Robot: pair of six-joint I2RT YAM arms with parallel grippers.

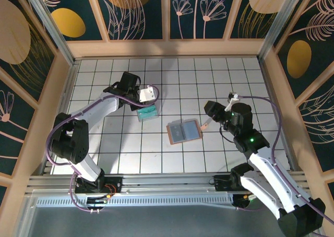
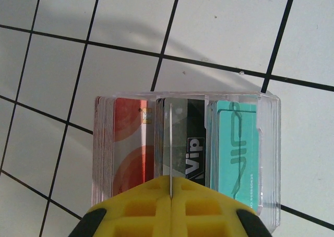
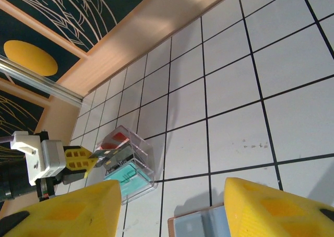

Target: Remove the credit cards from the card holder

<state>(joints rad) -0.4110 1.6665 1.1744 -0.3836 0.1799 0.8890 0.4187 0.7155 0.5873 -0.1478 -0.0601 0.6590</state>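
The card holder point(image 1: 183, 131) lay open and flat on the tiled table point(image 1: 240, 80), a little right of centre, blue-grey faces up inside the orange-tan border. The right gripper point(image 3: 173, 191) hovered just beside its right edge, fingers spread with nothing between them. A pale pinkish sliver point(image 1: 205, 125) showed by that edge in the top view, and whether it was a card or part of the gripper could not be told. Apart from the holder, to its upper left, the left gripper point(image 2: 170, 180) was pressed together on what looked like a thin card point(image 2: 170, 143) seen edge-on, its colour unreadable. It poised over the middle slot of the clear box point(image 2: 267, 143), which had stacks of red, black and teal cards in it. The main risk seemed to lie at the holder. It was light, it sat on smooth tile, and nothing pinned it (the left arm being busy at the box). A finger coming down at a shallow angle would likely shove or spin it rather than catch a card. A card sitting flush in its pocket might also slip out of a pinch, or the pinch might lift the whole wallet with it. At the box, the pinched card could snag on a divider or wall and drag or tip the box.
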